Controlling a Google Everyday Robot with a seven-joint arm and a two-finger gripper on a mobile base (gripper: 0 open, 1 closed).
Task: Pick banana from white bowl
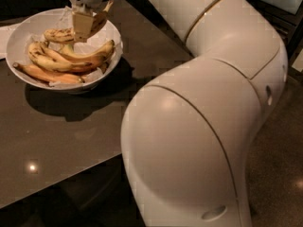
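Observation:
The white bowl [24, 32] stands at the far left of the dark table. My gripper [82, 26] hangs over the bowl's back part and is shut on the banana [57, 35]. The banana is yellow with brown speckles. Its left end sticks out left of the fingers [81, 22], and its thin stem [108, 6] points up to the right. It is held just above the other fruit. Part of it is hidden behind the fingers.
Several other bananas lie in the bowl: an orange-toned one [45, 74] at the front and yellow ones [75, 60] in the middle. My large white arm [203, 126] fills the right and the foreground. The dark table [71, 136] ends near the bottom left.

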